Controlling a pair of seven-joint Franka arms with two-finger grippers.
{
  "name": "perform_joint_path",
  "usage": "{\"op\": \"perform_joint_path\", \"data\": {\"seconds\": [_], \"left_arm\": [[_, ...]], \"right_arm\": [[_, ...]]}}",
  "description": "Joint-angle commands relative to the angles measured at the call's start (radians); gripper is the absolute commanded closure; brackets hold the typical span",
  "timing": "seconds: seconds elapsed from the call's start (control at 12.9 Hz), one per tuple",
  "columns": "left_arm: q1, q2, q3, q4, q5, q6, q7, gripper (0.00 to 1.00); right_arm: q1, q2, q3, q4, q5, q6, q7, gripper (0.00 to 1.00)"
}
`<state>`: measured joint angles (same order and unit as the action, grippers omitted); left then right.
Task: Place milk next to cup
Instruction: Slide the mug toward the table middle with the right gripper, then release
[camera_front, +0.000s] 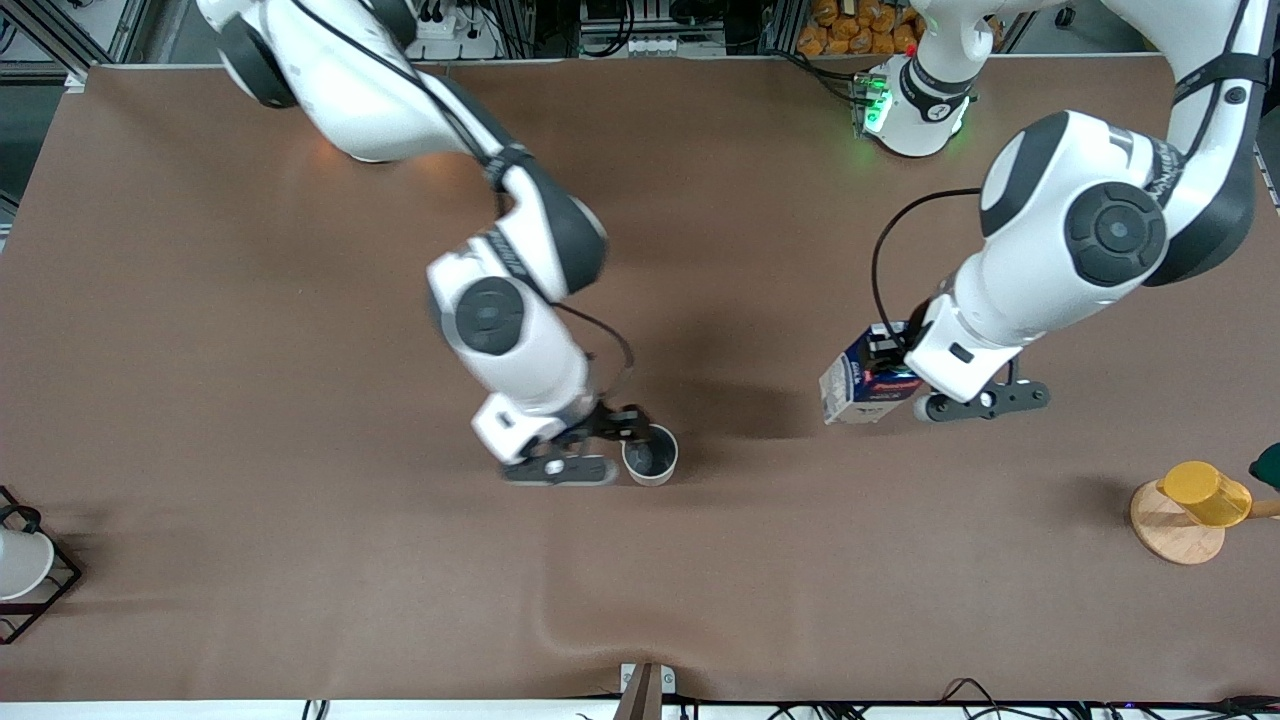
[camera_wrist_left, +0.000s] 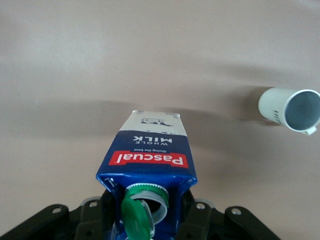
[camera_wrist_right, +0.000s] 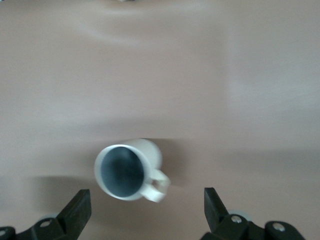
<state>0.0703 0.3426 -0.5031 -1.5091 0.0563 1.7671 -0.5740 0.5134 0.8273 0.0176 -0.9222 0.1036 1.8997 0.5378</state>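
So the left gripper (camera_front: 888, 362) has its jaws pinched on the top of the milk (camera_front: 858, 384), holding it tilted high above the table (camera_front: 250, 300), well apart from the cup (camera_front: 650, 455) toward the left arm's end. The right gripper (camera_front: 618, 428) hangs right over the cup, jaws spread wide, cup upright. The carton looks light but squashy, with slick printed sides, so I'd keep the grip up by the stiff folded top near the cap (camera_wrist_left: 137, 216).
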Motion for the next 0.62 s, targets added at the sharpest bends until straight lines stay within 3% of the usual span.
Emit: {"op": "perform_joint_path", "data": {"seconds": [0.0,0.31,0.54], "left_arm": [[-0.05,0.024,-0.038,0.001,0.003,-0.011,-0.134,0.5],[-0.217,0.117,-0.029,0.033,0.014,0.099,-0.25,0.5],[-0.303,0.243,-0.016,0.162,0.02,0.129,-0.259,0.53]], "right_arm": [[-0.117,-0.107,0.008,-0.103,0.011,-0.123,-0.12,0.0],[-0.258,-0.389,-0.002,-0.441,-0.024,-0.114,-0.202,0.0],[-0.306,-0.546,-0.005,-0.599,-0.05,-0.116,-0.219,0.0]]}}
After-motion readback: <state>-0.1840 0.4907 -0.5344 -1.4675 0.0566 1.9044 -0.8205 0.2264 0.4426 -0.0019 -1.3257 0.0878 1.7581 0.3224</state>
